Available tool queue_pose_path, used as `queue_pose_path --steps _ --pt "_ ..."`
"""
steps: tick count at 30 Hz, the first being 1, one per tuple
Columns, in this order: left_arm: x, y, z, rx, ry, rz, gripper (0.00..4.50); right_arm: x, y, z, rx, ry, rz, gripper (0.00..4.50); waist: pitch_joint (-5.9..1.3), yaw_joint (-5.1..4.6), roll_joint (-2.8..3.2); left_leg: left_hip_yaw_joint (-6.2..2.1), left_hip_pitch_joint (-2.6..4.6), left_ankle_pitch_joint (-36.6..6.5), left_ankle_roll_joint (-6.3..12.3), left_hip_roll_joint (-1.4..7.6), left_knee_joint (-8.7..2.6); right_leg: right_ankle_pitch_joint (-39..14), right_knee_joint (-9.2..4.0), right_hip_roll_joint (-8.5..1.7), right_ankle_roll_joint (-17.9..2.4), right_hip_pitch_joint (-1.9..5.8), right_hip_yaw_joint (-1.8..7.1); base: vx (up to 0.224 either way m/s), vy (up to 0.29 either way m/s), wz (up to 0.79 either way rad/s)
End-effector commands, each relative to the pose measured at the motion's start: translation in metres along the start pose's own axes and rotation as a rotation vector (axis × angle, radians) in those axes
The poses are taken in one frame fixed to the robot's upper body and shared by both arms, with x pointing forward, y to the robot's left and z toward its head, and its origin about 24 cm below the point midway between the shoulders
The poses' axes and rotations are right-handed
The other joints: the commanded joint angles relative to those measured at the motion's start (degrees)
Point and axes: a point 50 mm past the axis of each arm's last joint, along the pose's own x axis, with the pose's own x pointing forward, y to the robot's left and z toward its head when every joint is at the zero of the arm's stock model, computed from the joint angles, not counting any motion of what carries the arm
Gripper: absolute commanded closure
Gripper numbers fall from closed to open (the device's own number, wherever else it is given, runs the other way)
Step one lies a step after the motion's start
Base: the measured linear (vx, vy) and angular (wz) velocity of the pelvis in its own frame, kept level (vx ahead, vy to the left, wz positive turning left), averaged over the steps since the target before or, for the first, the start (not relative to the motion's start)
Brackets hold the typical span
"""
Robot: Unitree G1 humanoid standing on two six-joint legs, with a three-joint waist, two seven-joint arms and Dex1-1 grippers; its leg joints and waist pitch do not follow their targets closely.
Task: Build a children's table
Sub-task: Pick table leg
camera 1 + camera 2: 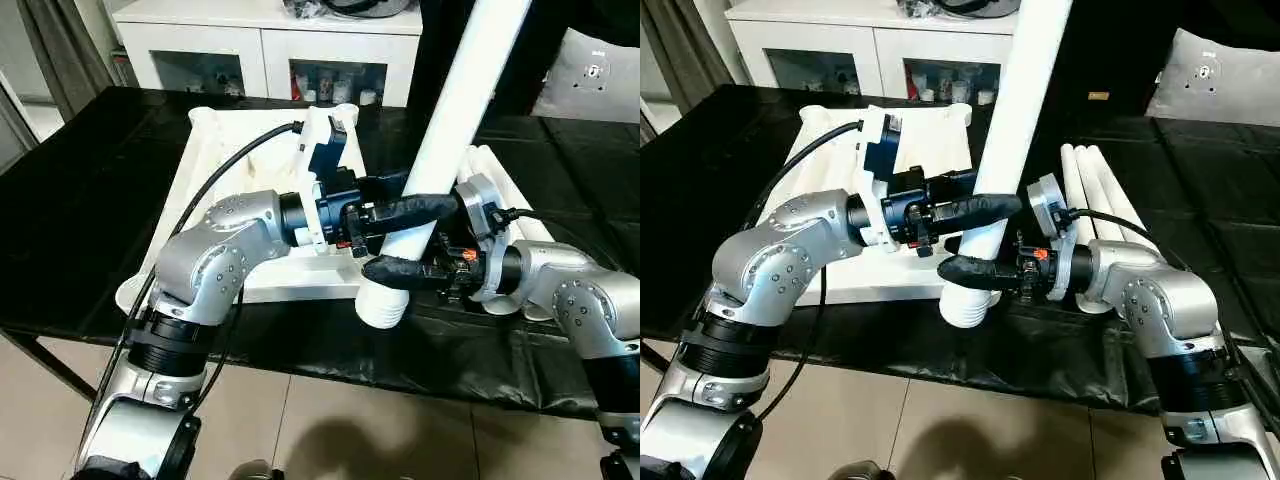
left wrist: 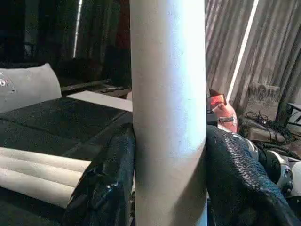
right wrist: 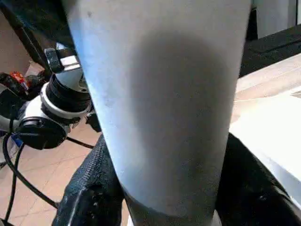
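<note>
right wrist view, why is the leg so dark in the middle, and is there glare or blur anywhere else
Right wrist view: the leg sits very close to the lens, with a broad soft shadow across its middle and soft edges. Left wrist view: the leg's upper part is brightly lit while its lower part falls into shade. Left eye view: the black table cover shows pale sheen patches.

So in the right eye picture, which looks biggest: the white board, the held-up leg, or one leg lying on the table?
1. Table top.
2. Held leg, though it's nearer the camera.
3. A lying leg.
</note>
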Motion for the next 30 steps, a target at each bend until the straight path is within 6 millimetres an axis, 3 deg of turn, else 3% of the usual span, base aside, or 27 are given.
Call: queue_pose_path --steps 1,12,13,22,23,24,30 --pt "0.002 -0.001 0.004 0.037 0.012 -0.009 2.66 -0.001 0.000 0.005 -0.015 -0.005 0.005 2.47 -4.19 0.02 -0.99 -0.49 0.52 -2.49 3.41 2.66 -3.60 -1.87 -4.11 -4.30 -14.41 3.32 2.36 0.000 0.000 0.00" --pt "0.004 0.001 0.005 0.016 -0.019 0.045 2.66 0.005 -0.003 0.001 -0.027 -0.008 -0.068 2.55 -4.18 -0.08 -1.04 -0.45 0.57 -2.80 2.99 2.69 -3.65 -2.06 -4.14 -4.34 -14.48 3.30 2.40 0.000 0.000 0.00" --pt "0.006 -0.004 0.004 0.011 -0.014 0.014 2.10 0.006 -0.003 -0.002 -0.038 0.010 -0.084 2.56 -4.17 -0.04 -1.06 -0.47 0.53 -2.68 2.97 2.64 -3.65 -2.06 -4.15 -4.31 -14.39 3.33 2.40 0.000 0.000 0.00" --pt "0.023 -0.021 0.002 -0.051 -0.081 -0.065 1.32 0.020 -0.008 -0.012 -0.039 -0.034 -0.148 2.59 -4.15 -0.13 -1.06 -0.47 0.48 -2.68 2.79 2.71 -3.74 -1.72 -4.18 -4.33 -14.26 3.27 2.41 0.000 0.000 0.00" --pt "0.025 -0.022 0.004 -0.074 -0.108 -0.071 1.26 0.021 -0.008 -0.013 -0.034 -0.037 -0.151 2.59 -4.13 -0.05 -0.24 -0.51 0.50 -3.07 2.60 2.66 -3.66 -1.96 -4.09 -4.37 -14.30 3.19 2.45 0.000 0.000 0.00" --pt "0.025 -0.023 0.005 -0.096 -0.133 -0.072 1.24 0.021 -0.008 -0.014 -0.032 -0.039 -0.154 2.59 -4.14 -0.21 -0.73 -0.43 0.44 -3.41 2.63 2.60 -3.69 -1.85 -4.35 -4.24 -14.22 3.29 2.46 0.000 0.000 0.00" --pt "0.022 -0.017 0.013 -0.195 -0.255 -0.028 1.24 0.020 -0.006 -0.017 -0.032 -0.075 -0.188 2.59 -4.12 -0.18 -0.72 -0.46 0.38 -3.33 2.80 2.60 -3.67 -0.90 -4.23 -4.21 -14.30 3.32 2.45 0.000 0.000 0.00"
